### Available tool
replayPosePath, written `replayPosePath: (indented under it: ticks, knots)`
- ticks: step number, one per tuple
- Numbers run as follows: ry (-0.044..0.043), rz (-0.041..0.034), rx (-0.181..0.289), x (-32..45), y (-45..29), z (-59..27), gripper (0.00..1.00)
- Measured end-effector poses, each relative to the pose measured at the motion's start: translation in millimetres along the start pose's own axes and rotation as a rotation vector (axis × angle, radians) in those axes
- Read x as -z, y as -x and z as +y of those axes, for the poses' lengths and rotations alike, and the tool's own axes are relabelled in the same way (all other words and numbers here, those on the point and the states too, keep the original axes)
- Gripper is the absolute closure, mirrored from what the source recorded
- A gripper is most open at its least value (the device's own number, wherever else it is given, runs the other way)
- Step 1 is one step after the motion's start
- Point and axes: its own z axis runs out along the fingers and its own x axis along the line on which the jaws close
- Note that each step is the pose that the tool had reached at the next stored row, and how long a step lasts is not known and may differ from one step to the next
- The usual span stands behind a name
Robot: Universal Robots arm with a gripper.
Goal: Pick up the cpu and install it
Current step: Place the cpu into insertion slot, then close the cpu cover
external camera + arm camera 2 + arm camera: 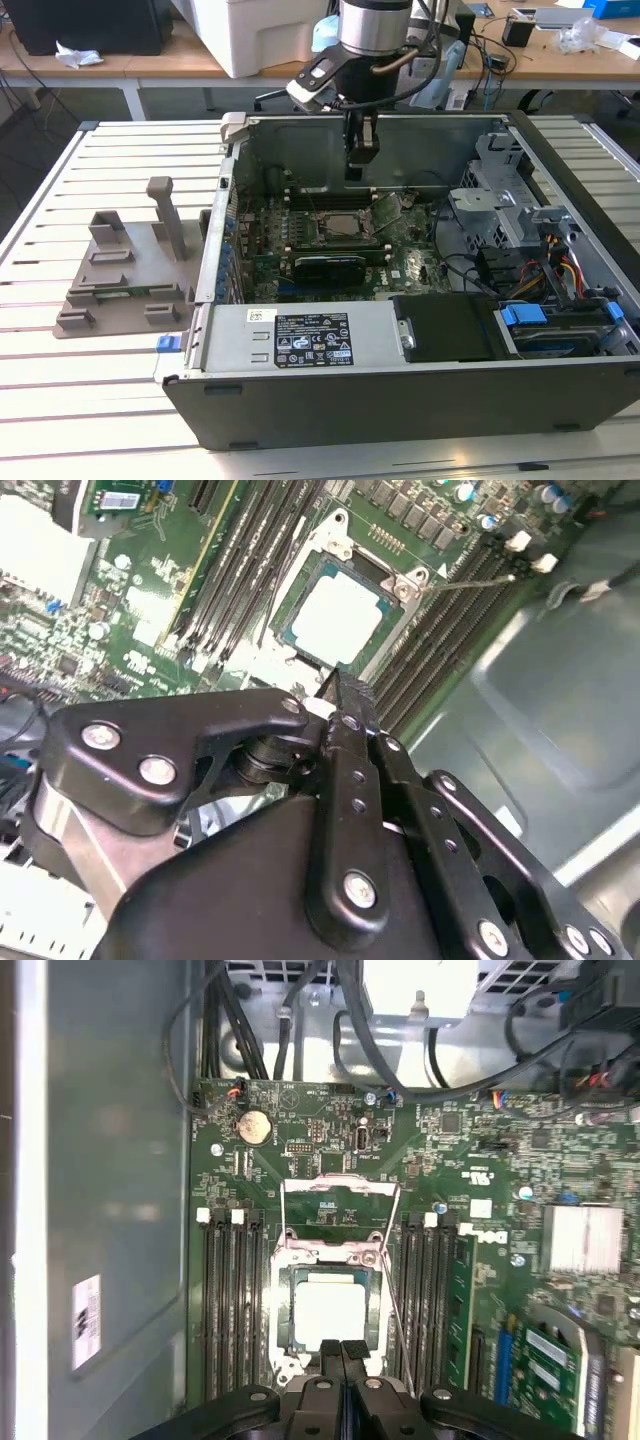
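Observation:
The cpu (325, 1305), a flat square chip with a silver-white top, lies in its socket on the green motherboard (480, 1160) inside the open computer case (400, 400). The socket's metal load plate (340, 1210) is flipped up beside it. In the exterior view the cpu (345, 222) sits mid-board, and my gripper (358, 172) hangs a little above and behind it. Both wrist views show the cpu (340, 615) just beyond my black fingertips (345, 695). My gripper (344, 1348) is shut, the fingers pressed together with nothing between them.
A grey moulded tray (130, 270) with upright posts stands on the slatted table at the exterior view's left. The case holds memory slots (230, 1300) on both sides of the socket, a labelled power supply (300, 340), a drive cage (500, 200) and cables (560, 270).

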Motion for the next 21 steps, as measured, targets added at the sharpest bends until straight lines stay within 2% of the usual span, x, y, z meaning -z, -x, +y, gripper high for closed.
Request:
replayPosePath:
  ticks: [12,18,21]
  knots:
    - [0.0001,0.0005,0.000,1.8,0.0,0.3,0.89]
    - [0.0000,0.0006,0.000,2.4,0.1,19.9,0.89]
    - [0.0000,0.0004,0.000,2.6,0.2,24.9,0.89]
